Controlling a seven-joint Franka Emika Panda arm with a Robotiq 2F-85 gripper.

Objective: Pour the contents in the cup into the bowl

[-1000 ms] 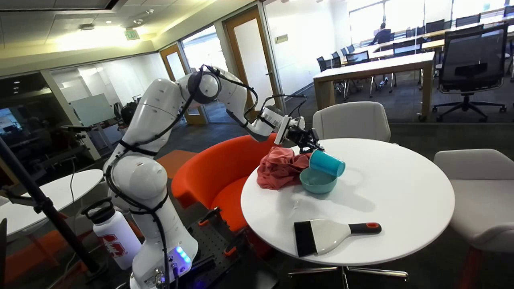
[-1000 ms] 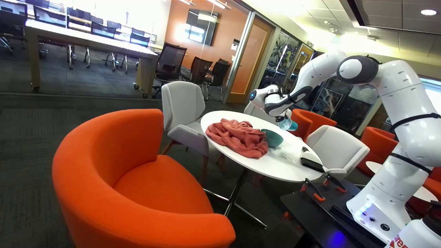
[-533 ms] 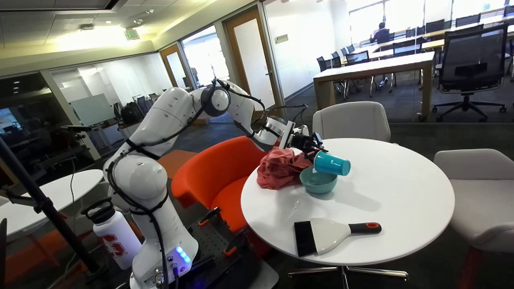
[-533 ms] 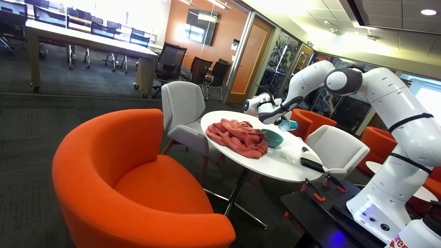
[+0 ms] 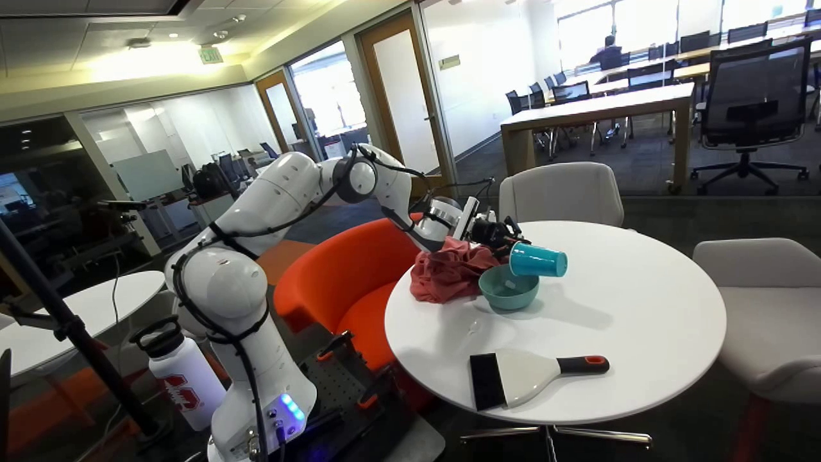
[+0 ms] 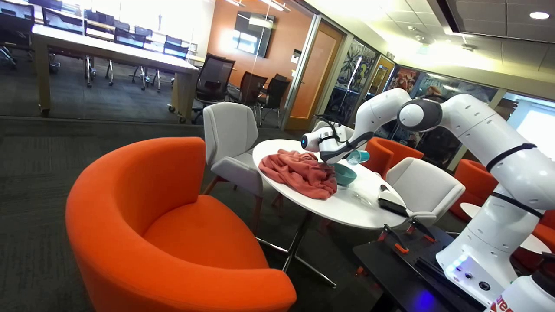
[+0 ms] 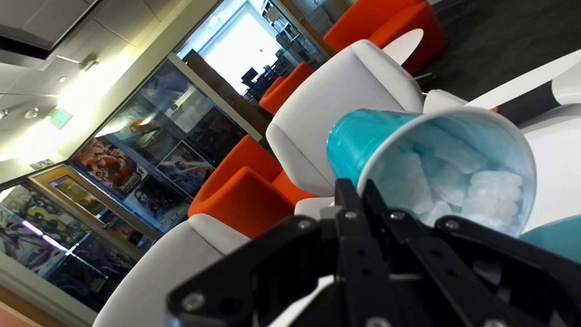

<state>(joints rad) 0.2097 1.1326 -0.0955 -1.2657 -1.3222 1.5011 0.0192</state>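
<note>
The turquoise cup [image 5: 539,260] is tipped nearly onto its side above the teal bowl [image 5: 508,296]. My gripper [image 7: 357,184] is shut on the cup's rim, one finger outside and one inside. In the wrist view the mouth of the cup [image 7: 349,141] faces the camera, with several white chunks [image 7: 492,197] lying inside. A small white piece [image 5: 510,283] shows in the bowl. The bowl's edge [image 7: 556,236] shows at the lower right of the wrist view. The cup [image 6: 358,157] and bowl [image 6: 344,174] also show in an exterior view.
A crumpled red cloth [image 5: 449,273] lies against the bowl on the round white table [image 5: 648,321]. A brush-like tool with a black handle [image 5: 584,365] lies near the table's front edge. An orange chair [image 5: 321,282] and grey chairs [image 5: 561,192] stand around the table.
The arm has lowered. The cup has shifted away from the arm's base side and tipped from a slant to nearly horizontal. A small white piece now shows in the bowl.
</note>
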